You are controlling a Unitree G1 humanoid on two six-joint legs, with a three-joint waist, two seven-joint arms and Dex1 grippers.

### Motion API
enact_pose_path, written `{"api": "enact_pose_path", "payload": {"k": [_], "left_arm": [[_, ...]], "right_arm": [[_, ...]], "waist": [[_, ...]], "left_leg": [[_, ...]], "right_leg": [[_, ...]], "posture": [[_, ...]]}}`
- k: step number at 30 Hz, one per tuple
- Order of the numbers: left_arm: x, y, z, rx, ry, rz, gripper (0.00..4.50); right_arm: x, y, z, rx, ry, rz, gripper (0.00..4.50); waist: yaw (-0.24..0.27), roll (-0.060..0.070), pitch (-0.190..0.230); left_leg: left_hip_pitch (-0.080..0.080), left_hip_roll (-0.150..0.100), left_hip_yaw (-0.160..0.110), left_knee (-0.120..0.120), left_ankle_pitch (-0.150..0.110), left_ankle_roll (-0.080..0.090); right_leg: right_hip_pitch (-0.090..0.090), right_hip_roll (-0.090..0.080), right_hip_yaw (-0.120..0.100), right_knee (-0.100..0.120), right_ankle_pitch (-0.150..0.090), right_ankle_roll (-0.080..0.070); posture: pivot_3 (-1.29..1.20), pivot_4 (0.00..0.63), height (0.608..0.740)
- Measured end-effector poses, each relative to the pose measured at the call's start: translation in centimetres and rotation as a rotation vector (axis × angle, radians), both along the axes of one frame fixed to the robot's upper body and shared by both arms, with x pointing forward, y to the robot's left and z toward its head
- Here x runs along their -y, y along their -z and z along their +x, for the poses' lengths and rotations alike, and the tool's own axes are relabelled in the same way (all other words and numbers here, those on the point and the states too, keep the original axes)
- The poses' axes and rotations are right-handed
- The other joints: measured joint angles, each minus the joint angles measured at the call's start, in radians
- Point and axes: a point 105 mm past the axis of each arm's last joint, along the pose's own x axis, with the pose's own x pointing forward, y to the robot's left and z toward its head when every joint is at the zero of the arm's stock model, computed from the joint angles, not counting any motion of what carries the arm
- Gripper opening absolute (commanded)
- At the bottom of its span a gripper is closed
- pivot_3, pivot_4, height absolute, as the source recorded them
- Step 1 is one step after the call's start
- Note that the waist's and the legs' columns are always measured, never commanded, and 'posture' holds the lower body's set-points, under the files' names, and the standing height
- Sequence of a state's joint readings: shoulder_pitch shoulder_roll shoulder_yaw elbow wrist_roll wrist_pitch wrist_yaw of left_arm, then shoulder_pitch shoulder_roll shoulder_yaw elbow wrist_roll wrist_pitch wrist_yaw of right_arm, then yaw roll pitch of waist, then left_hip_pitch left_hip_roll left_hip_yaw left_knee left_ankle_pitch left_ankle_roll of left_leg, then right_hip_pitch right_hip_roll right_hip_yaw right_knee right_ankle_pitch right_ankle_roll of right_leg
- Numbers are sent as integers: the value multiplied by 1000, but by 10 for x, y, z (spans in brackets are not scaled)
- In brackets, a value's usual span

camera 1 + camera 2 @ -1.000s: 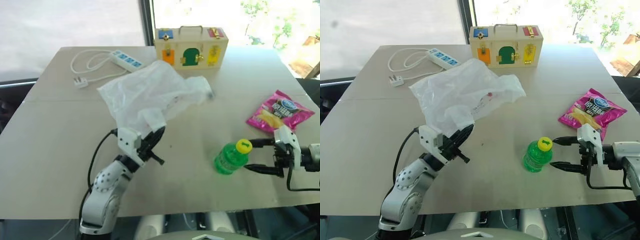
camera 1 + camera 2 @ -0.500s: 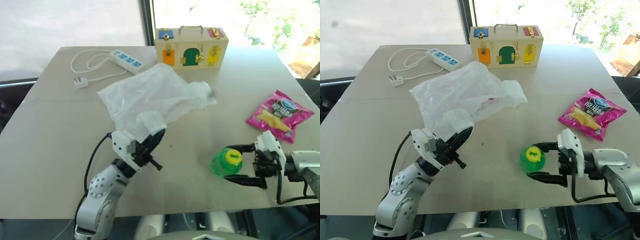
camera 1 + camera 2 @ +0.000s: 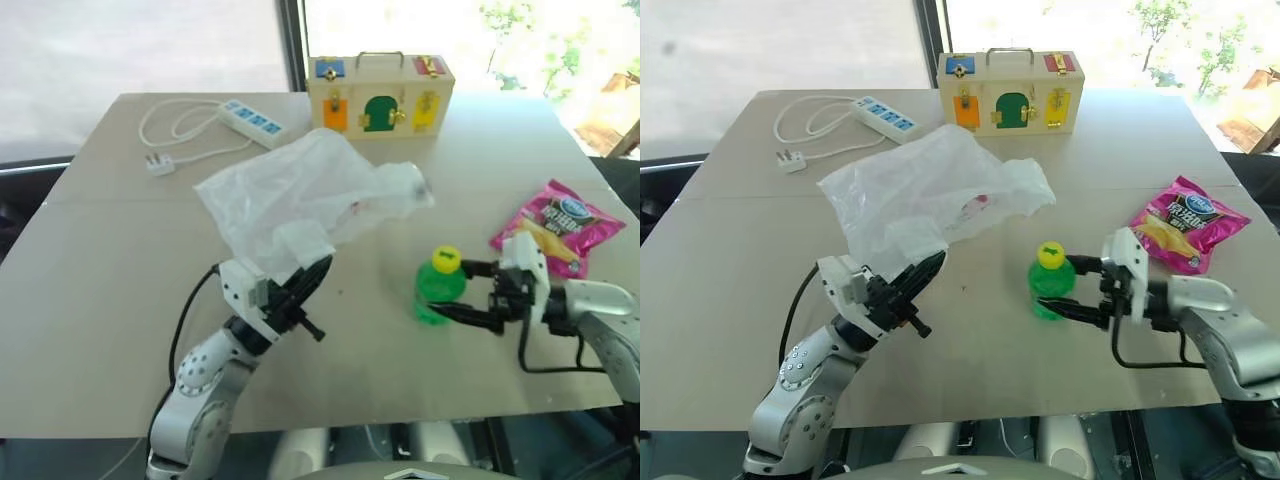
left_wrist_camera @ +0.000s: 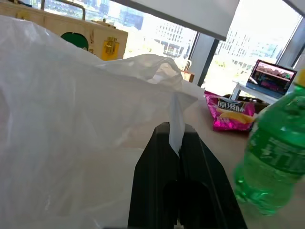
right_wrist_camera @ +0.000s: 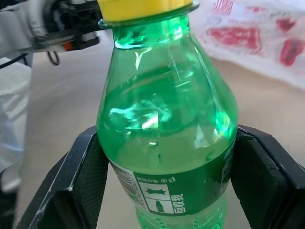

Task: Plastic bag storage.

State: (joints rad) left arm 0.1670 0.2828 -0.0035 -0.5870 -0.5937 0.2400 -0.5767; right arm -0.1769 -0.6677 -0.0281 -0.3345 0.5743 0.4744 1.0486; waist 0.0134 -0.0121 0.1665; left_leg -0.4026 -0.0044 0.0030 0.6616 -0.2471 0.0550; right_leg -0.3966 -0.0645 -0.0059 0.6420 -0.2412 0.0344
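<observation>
Your left gripper [image 4: 175,143] has its jaws pressed together on a thin fold of the plastic bag [image 3: 305,195]. Your right gripper [image 3: 462,290] has its jaws spread wide around the green bottle [image 3: 437,286], one finger on each side against its wall.

You are working over a broad beige table [image 3: 120,270] with a seam running across it. Behind it, large windows let in bright daylight, with trees outside on the right. The left wrist view catches a laptop [image 4: 275,76] on a further table by the glass.

Largest on the table is the plastic bag, heaped near the middle, its near edge lifted to your left gripper. At the far edge stands the wooden box [image 3: 380,93] with a metal handle and coloured doors. To its left lies the white power strip [image 3: 245,118] with its coiled cord and plug. On the right lies the pink chip packet [image 3: 558,222] with a blue oval logo, lettering too small to read. The green bottle stands upright, yellow-capped; its label shows white characters and a small recycling-style pictogram.
</observation>
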Motion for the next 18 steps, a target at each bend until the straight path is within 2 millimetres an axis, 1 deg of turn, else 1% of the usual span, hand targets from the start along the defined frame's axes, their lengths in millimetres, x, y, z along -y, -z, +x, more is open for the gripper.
{"api": "enact_pose_path", "payload": {"k": [1,3,4,5,7,8,10,12,14,15,17,18], "left_arm": [[2,-6,-3,7,32,-29,0],[4,-13,-8,15,67,-68,0],[4,-16,-10,10,85,-86,0],[4,-17,-10,9,97,-89,0],[4,-22,-14,3,130,-104,0],[5,-25,-16,5,141,-108,0],[4,-27,-19,-1,158,-116,0],[4,-30,-19,-13,174,-137,0],[4,-31,-20,-19,179,-156,0],[2,-33,-19,-29,170,-186,0],[0,-37,-17,-29,163,-220,0],[0,-42,-17,-23,164,-243,0]], "right_arm": [[-9,-7,9,44,10,29,3124],[-18,-18,17,113,7,57,3124],[-27,-27,25,180,4,74,3124],[-32,-32,28,217,3,83,3124],[-46,-43,43,352,5,88,3124],[-50,-45,47,389,10,89,3124],[-58,-46,56,439,14,103,3124],[-69,-47,69,473,25,133,3124],[-74,-49,73,500,25,143,3124],[-78,-49,77,547,20,135,3124],[-82,-46,81,587,18,112,3124],[-85,-41,87,618,26,95,3124]], "waist": [[-3,1,1],[-1,1,1],[-2,1,2],[-2,1,2],[-3,1,2],[-1,1,2],[2,0,2],[-2,1,3],[-3,1,3],[-1,1,3],[-1,1,3],[-2,1,3]], "left_leg": [[0,0,0,0,0,0],[0,0,0,1,0,0],[0,0,0,1,0,0],[0,0,0,1,0,0],[0,0,0,1,0,0],[0,0,0,1,0,0],[-1,-1,-1,2,0,0],[-1,-1,0,2,0,0],[-1,-1,0,2,0,0],[0,-1,0,2,0,0],[0,-1,0,2,0,-1],[0,-1,0,2,0,-1]], "right_leg": [[0,0,1,0,0,0],[0,0,0,0,0,0],[0,1,0,1,0,0],[0,1,0,1,0,0],[0,2,0,1,0,1],[0,3,-1,1,1,1],[0,3,-2,1,2,4],[0,4,-2,1,2,4],[0,4,-2,1,2,4],[0,3,-2,1,2,4],[0,3,-2,1,3,4],[0,3,-2,1,3,3]], "posture": [[0,150,740],[0,150,740],[0,150,740],[0,150,740],[0,150,740],[0,150,740],[0,150,740],[0,150,740],[0,150,740],[0,150,740],[0,150,740],[0,150,740]]}}
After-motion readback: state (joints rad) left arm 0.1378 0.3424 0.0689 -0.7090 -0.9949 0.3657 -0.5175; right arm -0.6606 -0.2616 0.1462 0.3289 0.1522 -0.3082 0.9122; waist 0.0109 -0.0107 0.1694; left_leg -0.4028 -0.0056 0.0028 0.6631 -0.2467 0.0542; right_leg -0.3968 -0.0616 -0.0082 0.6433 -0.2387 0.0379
